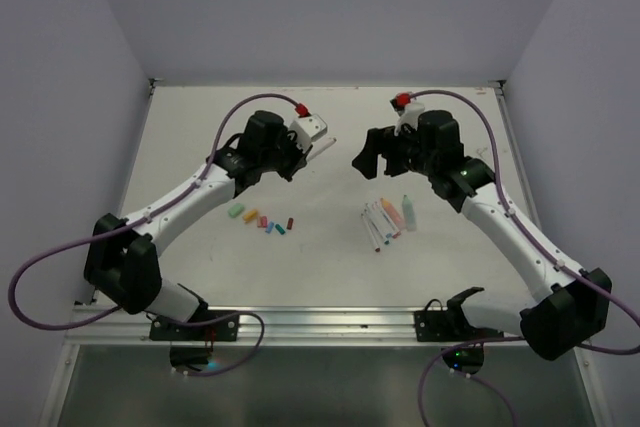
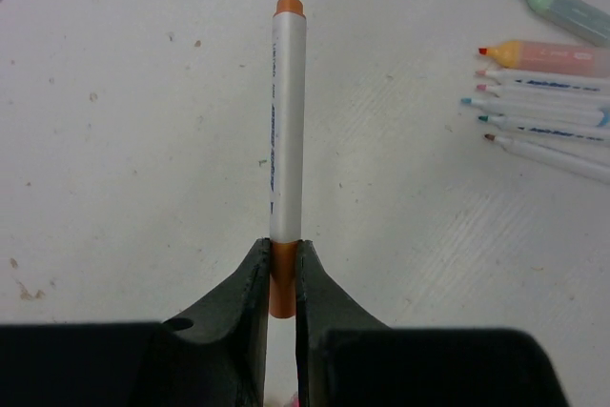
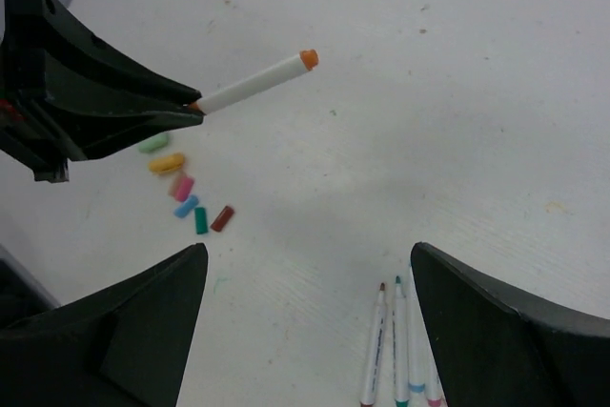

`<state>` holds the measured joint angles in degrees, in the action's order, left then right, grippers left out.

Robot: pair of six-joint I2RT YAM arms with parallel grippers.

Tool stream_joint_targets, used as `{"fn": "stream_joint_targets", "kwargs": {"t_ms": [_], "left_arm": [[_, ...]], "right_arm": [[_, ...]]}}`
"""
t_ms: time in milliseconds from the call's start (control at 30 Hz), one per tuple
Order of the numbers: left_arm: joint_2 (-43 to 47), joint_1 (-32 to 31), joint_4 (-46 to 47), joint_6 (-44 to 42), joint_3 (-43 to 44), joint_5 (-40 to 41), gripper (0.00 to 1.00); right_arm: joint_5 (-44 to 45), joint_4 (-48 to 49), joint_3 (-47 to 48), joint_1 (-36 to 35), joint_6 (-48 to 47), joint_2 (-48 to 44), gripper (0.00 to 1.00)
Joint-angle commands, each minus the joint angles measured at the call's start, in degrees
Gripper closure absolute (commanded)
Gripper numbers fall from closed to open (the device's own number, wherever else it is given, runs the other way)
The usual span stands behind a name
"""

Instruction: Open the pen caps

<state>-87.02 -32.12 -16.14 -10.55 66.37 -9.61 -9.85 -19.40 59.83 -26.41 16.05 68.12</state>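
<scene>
- We see the left gripper [image 2: 282,253] clamped on a white-barrelled pen [image 2: 287,121], pinching one orange end. The other orange end sticks out free over the middle of the table [image 1: 330,257], towards its far edge.
- We find the right gripper [image 3: 308,253] spread wide, holding nothing and well apart from that pen.
- Seven loose pen caps [image 3: 182,187] lie in a short row left of centre, nearer the near edge: green, yellow-orange, light orange, pink, blue, teal, dark red.
- The other pens [image 1: 385,219] lie side by side right of centre, tips bare. An orange highlighter [image 2: 558,54] and a pale green highlighter [image 2: 572,11] are on the side nearest the right edge.
</scene>
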Motion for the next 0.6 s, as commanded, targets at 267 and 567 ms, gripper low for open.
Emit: {"fn": "stream_joint_targets", "kwargs": {"t_ms": [267, 567], "left_arm": [[12.1, -1.5, -7.6, -18.2, -2.6, -14.5, 1.00], [11.3, -1.8, -11.3, -23.0, -0.6, -16.7, 1.00]], "right_arm": [[-26.5, -17.5, 20.5, 2.9, -5.8, 15.4, 0.12], [-32.6, -22.5, 26.6, 1.9, -9.4, 21.9, 0.17]]}}
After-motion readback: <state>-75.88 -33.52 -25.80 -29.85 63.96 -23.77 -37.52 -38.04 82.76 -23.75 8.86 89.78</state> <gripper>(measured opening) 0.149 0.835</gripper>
